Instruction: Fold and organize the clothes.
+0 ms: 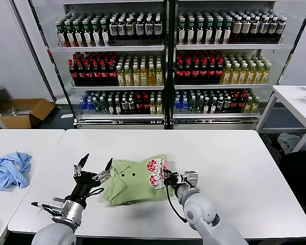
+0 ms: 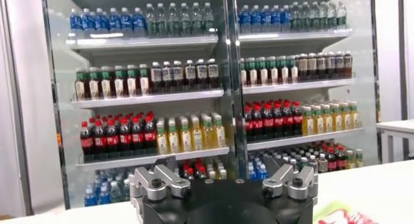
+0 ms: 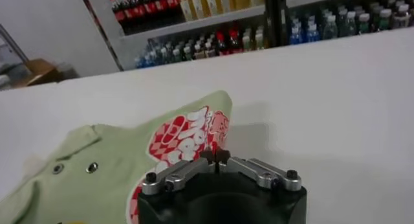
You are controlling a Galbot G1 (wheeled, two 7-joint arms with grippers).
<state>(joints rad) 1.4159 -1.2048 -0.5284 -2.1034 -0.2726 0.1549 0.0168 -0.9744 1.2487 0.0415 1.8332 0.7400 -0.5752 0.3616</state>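
We find the green T-shirt folded near the front middle of the white table, red-and-white print turned up at its right edge. Right gripper has its fingertips pinched together at that printed edge (cloth between them, we judge); carry it low and straight across. Left gripper hangs splayed wide, tips forward, just beside the shirt's left edge.

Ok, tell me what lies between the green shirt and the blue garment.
Head view: between the green T-shirt and the blue garment lie the open left gripper, bare white table, and the seam between tables.
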